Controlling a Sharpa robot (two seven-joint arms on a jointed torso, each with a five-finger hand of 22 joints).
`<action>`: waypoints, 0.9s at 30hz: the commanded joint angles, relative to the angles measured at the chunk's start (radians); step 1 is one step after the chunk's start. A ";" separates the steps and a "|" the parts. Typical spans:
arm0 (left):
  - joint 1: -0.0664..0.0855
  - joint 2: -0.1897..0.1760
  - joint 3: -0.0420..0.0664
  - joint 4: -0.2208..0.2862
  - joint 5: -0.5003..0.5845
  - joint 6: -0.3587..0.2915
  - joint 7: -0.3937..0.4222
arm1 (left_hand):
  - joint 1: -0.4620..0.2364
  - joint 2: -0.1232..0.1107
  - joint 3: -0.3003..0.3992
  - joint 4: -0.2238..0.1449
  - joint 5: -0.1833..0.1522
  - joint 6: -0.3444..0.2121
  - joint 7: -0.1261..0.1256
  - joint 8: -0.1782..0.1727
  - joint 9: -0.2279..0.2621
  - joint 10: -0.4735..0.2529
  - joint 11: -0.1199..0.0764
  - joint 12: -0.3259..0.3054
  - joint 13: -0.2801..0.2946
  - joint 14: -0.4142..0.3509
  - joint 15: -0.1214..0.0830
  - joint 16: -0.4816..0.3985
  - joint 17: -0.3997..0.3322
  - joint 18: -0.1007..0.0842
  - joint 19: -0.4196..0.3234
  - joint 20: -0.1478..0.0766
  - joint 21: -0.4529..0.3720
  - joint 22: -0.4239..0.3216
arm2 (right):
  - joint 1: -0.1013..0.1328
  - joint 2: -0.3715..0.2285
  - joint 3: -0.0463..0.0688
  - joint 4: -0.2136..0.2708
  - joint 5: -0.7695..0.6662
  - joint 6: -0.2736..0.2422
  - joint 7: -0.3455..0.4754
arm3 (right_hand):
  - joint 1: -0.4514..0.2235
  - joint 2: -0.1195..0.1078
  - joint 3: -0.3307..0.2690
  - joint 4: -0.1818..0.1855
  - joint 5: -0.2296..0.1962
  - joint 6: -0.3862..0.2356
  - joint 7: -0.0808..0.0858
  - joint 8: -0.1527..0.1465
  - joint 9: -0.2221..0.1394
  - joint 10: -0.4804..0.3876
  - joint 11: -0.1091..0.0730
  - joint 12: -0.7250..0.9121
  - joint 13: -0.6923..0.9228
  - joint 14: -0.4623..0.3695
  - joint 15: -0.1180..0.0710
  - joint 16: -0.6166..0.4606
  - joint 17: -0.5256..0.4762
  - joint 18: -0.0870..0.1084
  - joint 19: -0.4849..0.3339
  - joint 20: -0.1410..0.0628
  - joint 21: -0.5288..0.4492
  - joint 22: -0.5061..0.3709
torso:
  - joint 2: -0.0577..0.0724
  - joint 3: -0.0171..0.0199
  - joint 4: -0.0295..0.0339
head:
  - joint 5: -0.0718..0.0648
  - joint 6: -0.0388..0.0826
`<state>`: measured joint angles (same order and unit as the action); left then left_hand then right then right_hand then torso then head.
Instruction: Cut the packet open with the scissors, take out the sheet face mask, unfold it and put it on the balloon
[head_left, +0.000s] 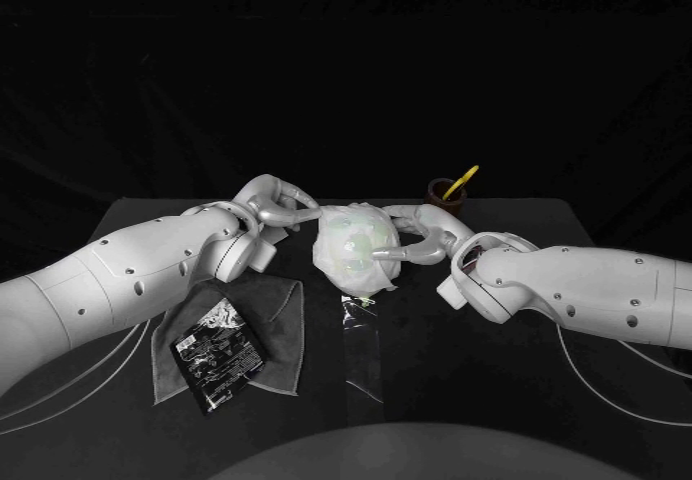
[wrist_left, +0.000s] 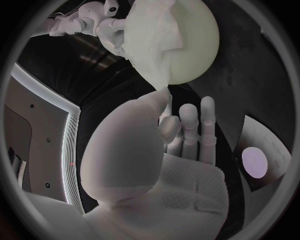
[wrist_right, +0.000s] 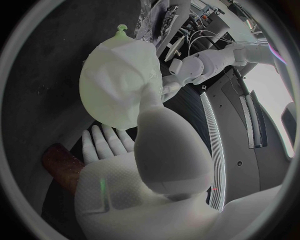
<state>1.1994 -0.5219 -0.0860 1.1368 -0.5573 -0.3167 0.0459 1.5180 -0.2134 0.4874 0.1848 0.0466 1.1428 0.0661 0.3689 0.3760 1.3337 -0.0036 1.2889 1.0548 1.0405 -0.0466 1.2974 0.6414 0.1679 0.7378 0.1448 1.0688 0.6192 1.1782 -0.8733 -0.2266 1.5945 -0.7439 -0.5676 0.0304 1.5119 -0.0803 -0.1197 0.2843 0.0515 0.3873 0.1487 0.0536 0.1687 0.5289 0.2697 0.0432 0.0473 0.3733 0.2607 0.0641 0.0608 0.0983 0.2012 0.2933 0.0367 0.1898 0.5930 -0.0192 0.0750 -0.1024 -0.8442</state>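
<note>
Right robot hand (head_left: 415, 235) is open at the balloon (wrist_left: 197, 45) near the desk's (head_left: 490, 390) far edge, with the sheet mask (wrist_left: 147, 50) draped over it. Left robot hand (head_left: 281, 208) is mostly closed, its thumb touching the mask's hanging edge. The mask looks limp, damp and easily torn, so I'd take it by its edges.

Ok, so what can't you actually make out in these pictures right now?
- Head view: the scissors blades sit down inside the brown cup; a yellow handle loop sticks out.
- Head view: the packet print is too small to read.
- Left wrist view: the thumb blocks whether the left hand pinches the sheet mask or merely touches it.
- Right wrist view: likewise the right hand at the balloon, thumb in the way.
</note>
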 joint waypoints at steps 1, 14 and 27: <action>-0.001 0.009 0.001 -0.008 -0.023 -0.007 0.014 | -0.013 0.000 0.009 -0.003 0.002 -0.006 0.001 0.005 0.061 0.003 0.001 -0.003 0.000 0.001 0.003 0.005 0.001 0.012 -0.007 0.000 0.007 0.002 | -0.002 0.000 -0.001 0.002 -0.015 0.003 -0.006 | 0.006 0.001 0.002 0.001 -0.004 0.007 0.152 0.006 0.001 0.005 -0.001 0.005 0.001 0.004 0.001 -0.007 -0.001 -0.004 -0.004 0.001 -0.003 -0.001 | 0.000 0.0002 -0.0005 | 0.000 -0.001; 0.000 0.036 0.002 -0.068 -0.149 0.040 -0.008 | -0.023 -0.005 0.026 -0.016 0.002 -0.009 0.002 0.009 0.067 0.003 0.002 -0.003 0.000 0.006 0.004 0.008 0.008 0.013 -0.009 0.000 0.013 0.005 | -0.002 0.000 -0.001 0.004 -0.019 0.002 -0.007 | 0.007 0.002 0.003 0.001 -0.004 0.009 0.152 0.007 0.001 0.006 -0.001 0.005 0.001 0.004 0.001 -0.007 -0.001 -0.004 -0.005 0.001 -0.003 -0.001 | 0.000 0.0004 -0.0010 | -0.002 -0.003; 0.000 0.029 0.001 -0.117 -0.157 0.044 -0.010 | -0.065 0.001 0.064 -0.027 0.004 -0.049 0.011 -0.003 0.076 -0.126 0.009 -0.149 -0.219 -0.069 0.016 -0.038 -0.090 0.009 -0.025 0.004 0.015 0.005 | -0.002 0.000 -0.001 0.003 -0.020 0.002 -0.007 | 0.007 0.002 0.003 0.001 -0.004 0.009 0.152 0.007 0.001 0.006 -0.001 0.005 0.001 0.004 0.001 -0.007 -0.001 -0.004 -0.005 0.001 -0.003 -0.001 | -0.001 -0.0001 0.0017 | -0.003 -0.001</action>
<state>1.1994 -0.4907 -0.0862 1.0150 -0.7281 -0.2896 0.0315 1.4602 -0.2155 0.5485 0.1575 0.0460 1.0971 0.0761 0.3765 0.4451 1.2313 0.0070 1.1625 0.8691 0.9965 -0.0330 1.2732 0.5843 0.1609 0.7169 0.1476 1.0856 0.6275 1.1780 -0.8735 -0.2268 1.5972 -0.7497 -0.5703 0.0275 1.5119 -0.0803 -0.1197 0.2843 0.0515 0.3908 0.1522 0.0536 0.1683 0.5287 0.2697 0.0452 0.0476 0.3733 0.2607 0.0641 0.0609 0.0982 0.2013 0.2933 0.0367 0.1900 0.5923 -0.0189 0.0755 -0.1059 -0.8460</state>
